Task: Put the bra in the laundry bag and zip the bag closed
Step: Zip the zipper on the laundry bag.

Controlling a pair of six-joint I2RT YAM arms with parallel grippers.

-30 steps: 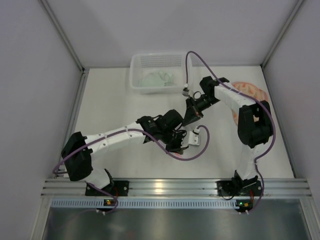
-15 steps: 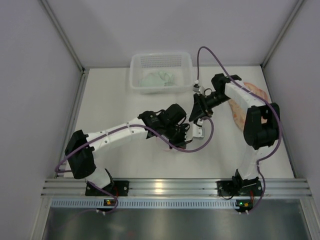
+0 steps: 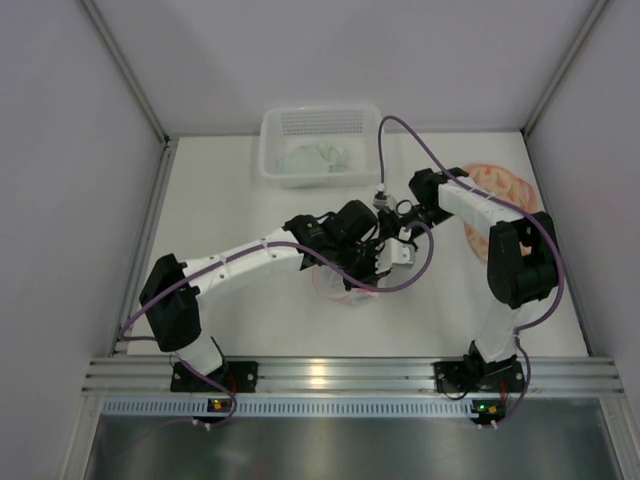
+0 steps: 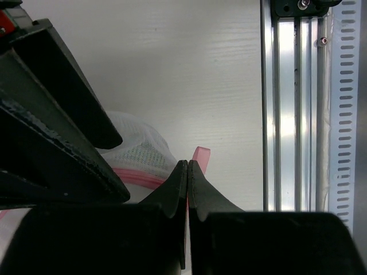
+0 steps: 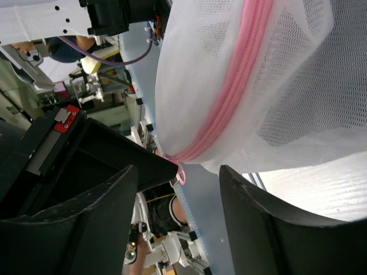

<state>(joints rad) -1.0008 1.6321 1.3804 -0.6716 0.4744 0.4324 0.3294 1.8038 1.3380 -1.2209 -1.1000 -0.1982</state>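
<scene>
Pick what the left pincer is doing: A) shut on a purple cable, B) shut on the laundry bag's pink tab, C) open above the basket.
B: the left pincer is closed, with the pink tab of the laundry bag pinched at its tips.

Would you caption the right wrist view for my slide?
Open right hand facing the pink zipper on the mesh laundry bag.

White fine mesh on the laundry bag (image 5: 287, 74); its zipper (image 5: 232, 94) is pink. The basket (image 3: 320, 122) is translucent white, its wall a grid of small holes; the cloth (image 3: 318, 160) inside is pale green. Table (image 3: 220, 200) white. Left arm (image 3: 240, 265) and right arm (image 3: 470, 200) are white with black joints; cable (image 3: 400, 125) purple. The round item (image 3: 505, 185) is peach with red-orange markings.
</scene>
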